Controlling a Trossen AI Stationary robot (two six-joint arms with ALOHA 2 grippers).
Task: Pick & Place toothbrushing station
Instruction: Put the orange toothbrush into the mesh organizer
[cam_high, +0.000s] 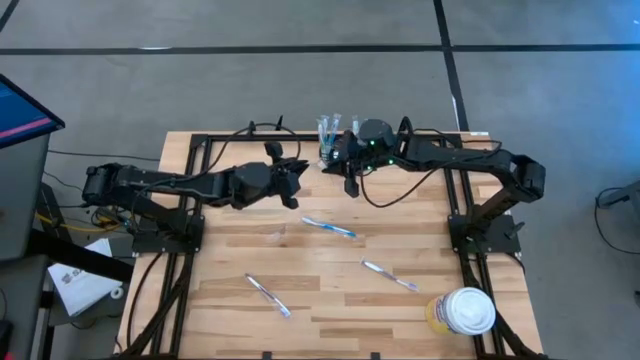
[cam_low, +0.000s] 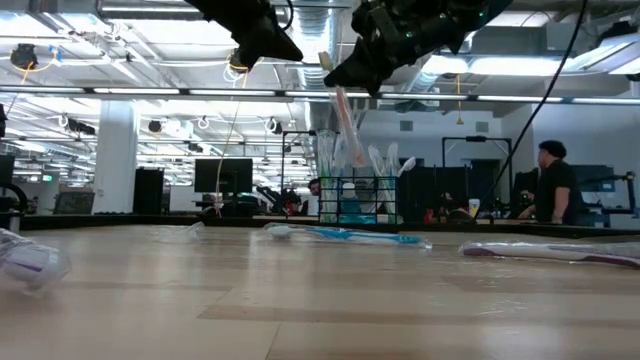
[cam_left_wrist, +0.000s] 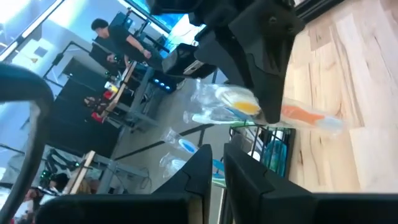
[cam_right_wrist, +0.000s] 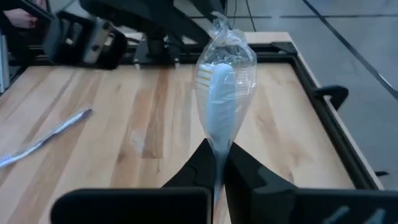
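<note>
Toothbrushing station sits at the bench's far edge; right tool hovers beside it, clamped on a wrapped toothbrush for dropping in. Left tool nearly together, empty.

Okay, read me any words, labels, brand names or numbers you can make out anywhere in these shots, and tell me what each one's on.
None can be read.
Wrapped toothbrush in the right claw: markings on the wrapper, too blurred to read.
Toothbrushes lying on the table: no print can be made out.
White-lidded tub: no lettering can be read.
Papers on the floor: print too small to read.
</note>
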